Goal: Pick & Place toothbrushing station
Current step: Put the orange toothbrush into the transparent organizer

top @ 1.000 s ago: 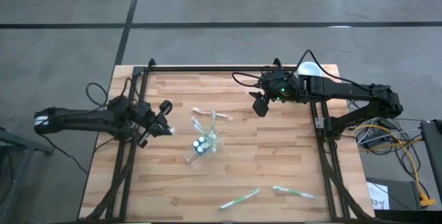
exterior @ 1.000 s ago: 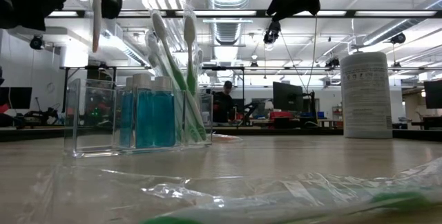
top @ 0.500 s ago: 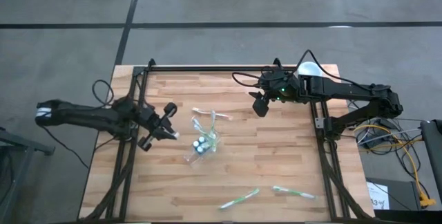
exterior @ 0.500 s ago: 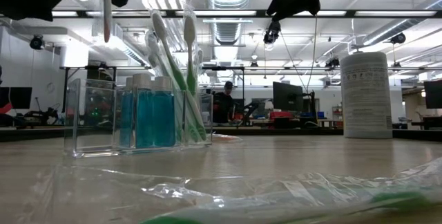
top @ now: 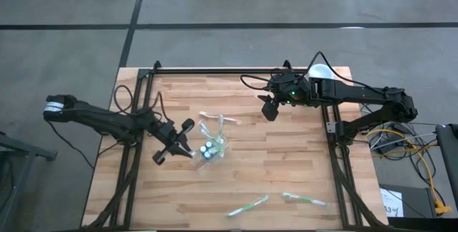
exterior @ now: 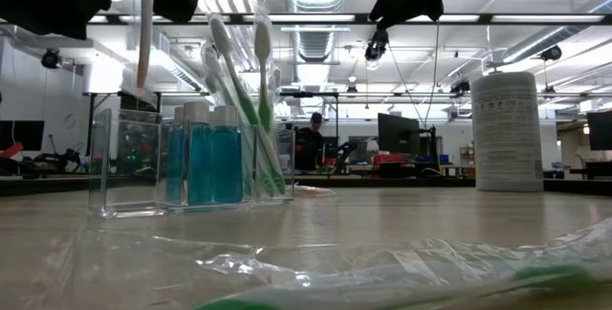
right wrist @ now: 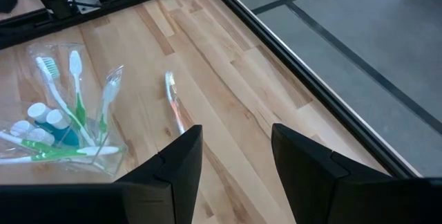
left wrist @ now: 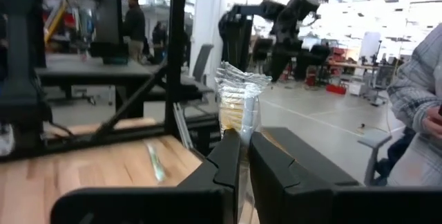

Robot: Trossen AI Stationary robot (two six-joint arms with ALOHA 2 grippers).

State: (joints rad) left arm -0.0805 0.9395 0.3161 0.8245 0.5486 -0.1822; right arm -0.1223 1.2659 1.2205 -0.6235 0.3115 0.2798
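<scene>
In the high view the left tool (top: 174, 143) sits just left of centre frame, right beside the clear organizer (top: 208, 148), which lies immediately to its right; the right tool (top: 269, 109) hangs well apart in the upper right of the counter (top: 286, 167), so the left arm is by far the nearer. The left tool is clamped shut on a wrapped toothbrush (exterior: 144, 25), which in the low view hangs close to upright at the upper left of the frame, its lower end just above the organizer's empty left compartment, beside the blue bottles (exterior: 212, 162) and the brushes already standing there. The coming move, as I judge it, turns on keeping that long axis vertical over the opening. The right tool's fingers stand apart and hold nothing. More wrapped toothbrushes (top: 249, 205) lie at the lower centre of the high view. In the left wrist view the brush shows only as a crinkled wrapper above the fingers; the organizer is hidden below them, so whether the tip clears its rim cannot be told.
</scene>
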